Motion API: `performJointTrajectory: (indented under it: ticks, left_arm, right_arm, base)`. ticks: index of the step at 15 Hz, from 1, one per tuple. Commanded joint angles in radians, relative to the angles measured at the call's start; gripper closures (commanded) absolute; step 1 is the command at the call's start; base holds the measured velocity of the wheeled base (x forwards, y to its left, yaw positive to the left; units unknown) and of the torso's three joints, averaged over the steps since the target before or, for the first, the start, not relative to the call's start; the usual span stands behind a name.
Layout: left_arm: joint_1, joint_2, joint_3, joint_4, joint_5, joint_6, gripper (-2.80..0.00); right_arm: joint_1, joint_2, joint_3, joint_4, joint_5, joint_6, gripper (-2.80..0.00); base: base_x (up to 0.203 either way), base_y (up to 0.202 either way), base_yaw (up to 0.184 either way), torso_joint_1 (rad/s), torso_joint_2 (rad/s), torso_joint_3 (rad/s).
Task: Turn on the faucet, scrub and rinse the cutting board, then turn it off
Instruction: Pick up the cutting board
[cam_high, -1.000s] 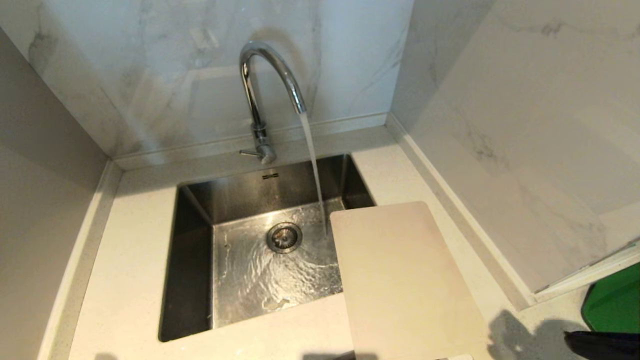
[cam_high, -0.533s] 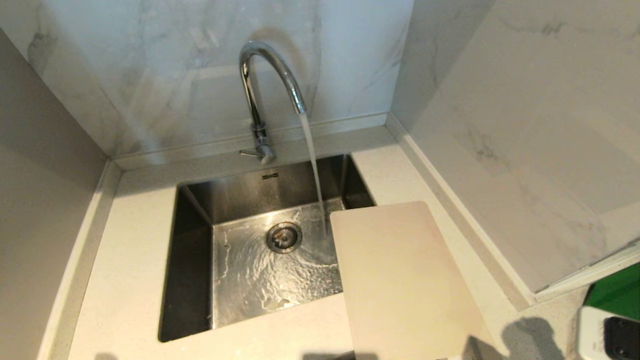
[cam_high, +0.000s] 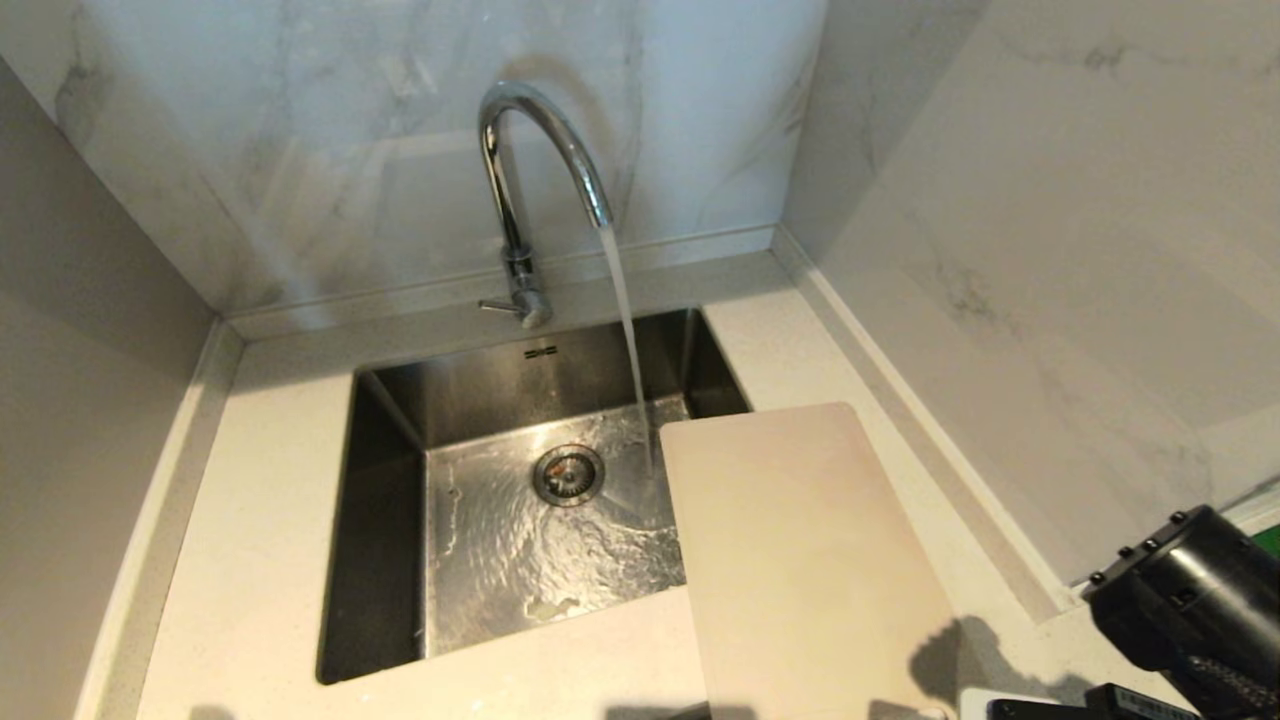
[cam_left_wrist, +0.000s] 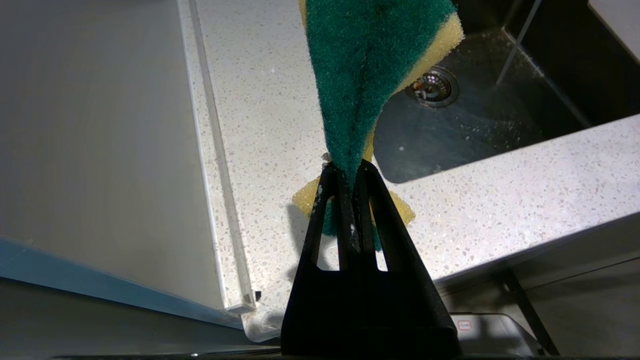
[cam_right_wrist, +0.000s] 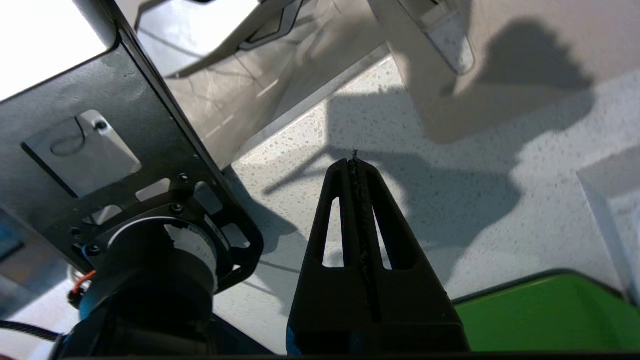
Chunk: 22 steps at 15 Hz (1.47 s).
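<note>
chrome faucet (cam_high: 530, 170) runs; cutting board (cam_high: 810, 560) lies on the counter, one corner over the sink (cam_high: 390, 520). right gripper (cam_right_wrist: 355, 165), pressed together and empty, has come down beside it, probably to lift it; left gripper (cam_left_wrist: 345, 172) pinches the sponge (cam_left_wrist: 370, 60).

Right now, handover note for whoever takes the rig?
Left tool: shut on the green-yellow sponge, near the sink's left rim.
Right tool: shut, empty, over the counter beside the cutting board.
Faucet is running into the sink; the board lies over the sink's right edge.
Done: water on. Left: scrub, rinse, shut off.
</note>
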Motion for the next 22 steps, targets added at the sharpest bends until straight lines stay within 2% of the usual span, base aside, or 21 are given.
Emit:
performJointTrajectory:
  ticks: [1, 2, 5, 7, 8, 11, 14, 17, 22]
  left_arm:
    - [0.0, 0.002, 0.0, 0.0, 0.0, 0.0, 0.0]
    - [0.0, 0.002, 0.0, 0.0, 0.0, 0.0, 0.0]
    - [0.0, 0.002, 0.0, 0.0, 0.001, 0.0, 0.0]
    - [0.0, 0.002, 0.0, 0.0, 0.0, 0.0, 0.0]
    - [0.0, 0.002, 0.0, 0.0, 0.0, 0.0, 0.0]
    - [0.0, 0.002, 0.0, 0.0, 0.0, 0.0, 0.0]
    - [0.0, 0.002, 0.0, 0.0, 0.0, 0.0, 0.0]
    - [0.0, 0.002, 0.0, 0.0, 0.0, 0.0, 0.0]
    - [0.0, 0.0, 0.0, 0.0, 0.0, 0.0, 0.0]
  right_arm:
    - [0.05, 0.099, 0.01, -0.023, -0.016, -0.006, 0.0]
    - [0.062, 0.122, 0.017, -0.047, -0.037, -0.006, -2.8]
    - [0.113, 0.189, 0.076, -0.136, -0.131, -0.011, -2.8]
    - [0.164, 0.203, 0.127, -0.191, -0.142, -0.033, -2.8]
    - [0.166, 0.206, 0.132, -0.195, -0.147, -0.062, -2.8]
    - [0.209, 0.21, 0.131, -0.212, -0.188, -0.075, -2.8]
    - [0.246, 0.231, 0.213, -0.411, -0.236, -0.133, -2.8]
    - [0.246, 0.22, 0.332, -0.591, -0.239, -0.254, -2.8]
    - [0.248, 0.26, 0.337, -0.603, -0.195, -0.271, -2.8]
  base:
    - [0.0, 0.0, 0.0, 0.0, 0.0, 0.0]
    - [0.0, 0.0, 0.0, 0.0, 0.0, 0.0]
    - [0.0, 0.0, 0.0, 0.0, 0.0, 0.0]
    - [0.0, 0.0, 0.0, 0.0, 0.0, 0.0]
    - [0.0, 0.0, 0.0, 0.0, 0.0, 0.0]
    - [0.0, 0.0, 0.0, 0.0, 0.0, 0.0]
    - [0.0, 0.0, 0.0, 0.0, 0.0, 0.0]
    - [0.0, 0.0, 0.0, 0.0, 0.0, 0.0]
    - [0.0, 0.0, 0.0, 0.0, 0.0, 0.0]
